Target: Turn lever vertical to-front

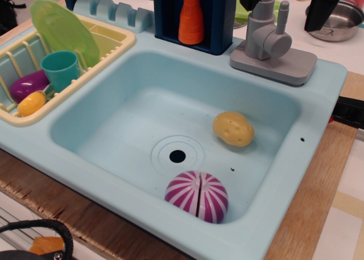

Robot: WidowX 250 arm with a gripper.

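The grey toy faucet [267,41] stands on its base at the sink's back right corner. The lever [282,16], a slim grey rod with a rounded tip, rises upright from the round hub [277,44] on the faucet's side. My gripper [287,4] is open at the top edge of the view. Its two black fingers [327,9] stand wide apart, one on each side of the faucet top and lever. Neither finger clearly touches the lever. The upper part of the gripper is cut off by the frame.
The light blue sink [114,78] holds a yellow potato [233,129] and a purple striped ball [197,195] near the drain [177,156]. A dish rack [17,120] with plate, cup and toys stands at left. An orange cone [191,18] and a metal bowl [336,22] stand behind.
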